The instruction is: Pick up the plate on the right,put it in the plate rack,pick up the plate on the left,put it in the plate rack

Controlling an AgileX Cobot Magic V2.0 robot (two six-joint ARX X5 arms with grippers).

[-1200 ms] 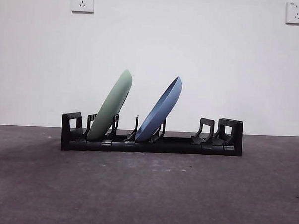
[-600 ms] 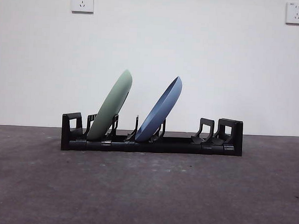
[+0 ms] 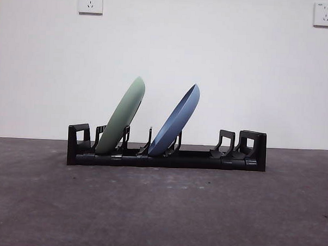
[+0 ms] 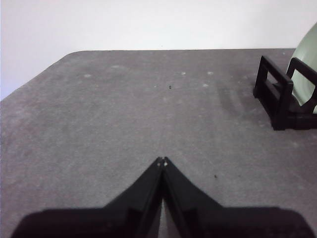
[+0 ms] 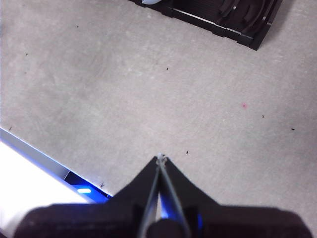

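Note:
The long black plate rack (image 3: pixel 168 156) stands across the middle of the table in the front view. A green plate (image 3: pixel 122 115) leans in its left slots and a blue plate (image 3: pixel 176 121) leans in a slot near the middle. Both tilt to the right. My left gripper (image 4: pixel 162 161) is shut and holds nothing, low over bare table, apart from the rack's end (image 4: pixel 276 94), where a sliver of the green plate (image 4: pixel 308 64) shows. My right gripper (image 5: pixel 161 158) is also shut and holds nothing, high above the table, away from the rack's other end (image 5: pixel 237 20).
The grey table (image 3: pixel 160 210) runs to a white wall with two sockets (image 3: pixel 90 1). The table's near edge (image 5: pixel 34 151) shows in the right wrist view. The rack's right slots (image 3: pixel 225 145) hold nothing.

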